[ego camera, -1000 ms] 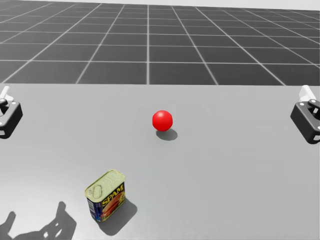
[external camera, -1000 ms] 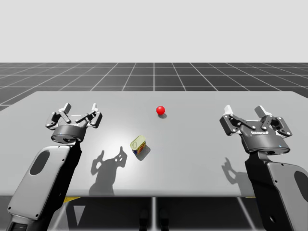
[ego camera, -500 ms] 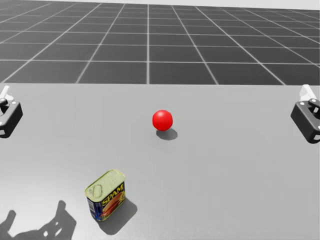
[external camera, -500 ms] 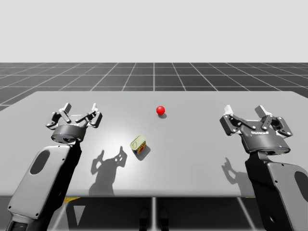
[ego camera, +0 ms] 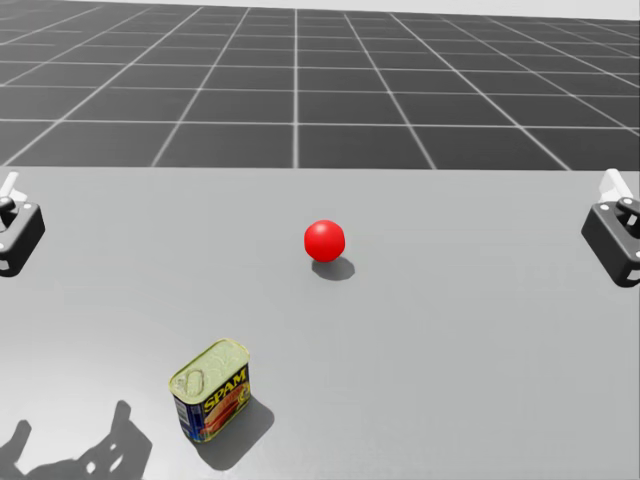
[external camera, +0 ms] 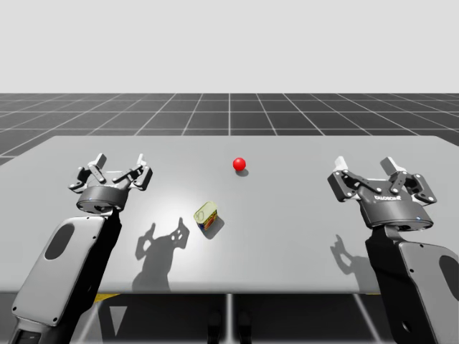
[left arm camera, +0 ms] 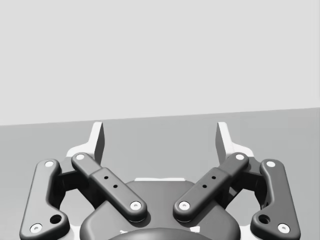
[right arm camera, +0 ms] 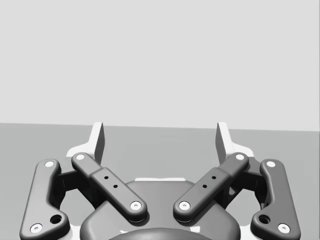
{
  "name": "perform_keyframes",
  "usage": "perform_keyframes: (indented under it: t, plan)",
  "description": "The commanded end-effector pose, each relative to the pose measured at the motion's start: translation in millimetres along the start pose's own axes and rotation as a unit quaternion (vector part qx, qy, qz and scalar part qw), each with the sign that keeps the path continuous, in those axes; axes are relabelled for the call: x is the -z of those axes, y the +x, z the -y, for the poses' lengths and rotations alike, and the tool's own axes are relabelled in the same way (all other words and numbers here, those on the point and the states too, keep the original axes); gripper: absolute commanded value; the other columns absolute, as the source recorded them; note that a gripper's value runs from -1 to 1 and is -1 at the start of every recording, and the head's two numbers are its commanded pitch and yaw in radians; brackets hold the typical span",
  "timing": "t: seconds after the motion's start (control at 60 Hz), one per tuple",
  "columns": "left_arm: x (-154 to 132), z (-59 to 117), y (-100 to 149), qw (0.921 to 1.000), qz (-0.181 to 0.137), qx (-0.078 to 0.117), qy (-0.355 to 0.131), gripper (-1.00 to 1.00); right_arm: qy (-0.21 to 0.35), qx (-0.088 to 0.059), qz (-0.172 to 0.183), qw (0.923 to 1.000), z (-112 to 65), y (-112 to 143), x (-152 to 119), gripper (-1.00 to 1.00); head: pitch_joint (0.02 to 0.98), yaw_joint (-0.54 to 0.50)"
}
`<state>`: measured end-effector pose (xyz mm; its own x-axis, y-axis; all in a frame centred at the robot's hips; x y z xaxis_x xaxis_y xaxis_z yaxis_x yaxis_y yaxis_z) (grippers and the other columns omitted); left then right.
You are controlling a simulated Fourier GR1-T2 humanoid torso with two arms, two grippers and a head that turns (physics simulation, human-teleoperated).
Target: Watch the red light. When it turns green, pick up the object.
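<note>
- Blue rectangular can (external camera: pixel 206 216), yellow top, stood upright on worktop (external camera: pixel 301 229), left of centre, nearer me than red light (external camera: pixel 239 164), apart from it.
- Bare worktop all round it.
- L gripper (external camera: pixel 119 163) hovered left of it, fingers spread, nothing held.
- R gripper (external camera: pixel 366 170) was well apart at right, likewise released.

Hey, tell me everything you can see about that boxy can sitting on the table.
The can is a rectangular tin with rounded corners, metal by its look. Its pale gold lid faces up and carries a pull tab; the sides are dark blue with yellow lettering and a reddish picture. It stands upright and closed on the grey table, nearer me than the red ball and off to its left. Only the table touches it.
</note>
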<state>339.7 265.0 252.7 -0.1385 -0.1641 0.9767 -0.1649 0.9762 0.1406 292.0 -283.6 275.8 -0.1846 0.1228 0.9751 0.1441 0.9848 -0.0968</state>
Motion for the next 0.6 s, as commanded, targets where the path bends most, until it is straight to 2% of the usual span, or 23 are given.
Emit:
perform_keyframes:
  t: [0.017, 0.4, 0.6]
  plan:
    - [0.1, 0.2, 0.0, 1.0, 0.001, 0.001, 0.0, -1.0, 0.0, 0.0, 0.0, 1.0, 0.4, 0.0, 0.1, -1.0, 0.591, -0.05]
    - [0.7, 0.5, -0.2, 1.0, 0.0, 0.002, -0.001, -1.0, -0.001, -0.001, 0.001, 1.0, 0.8, 0.1, 0.7, -1.0, 0.596, -0.05]
    - [0.4, 1.1, -0.9, 1.0, -0.002, 0.003, -0.002, -1.0, 0.001, -0.002, 0.0, 1.0, 0.1, -0.3, 0.3, -1.0, 0.685, -0.01]
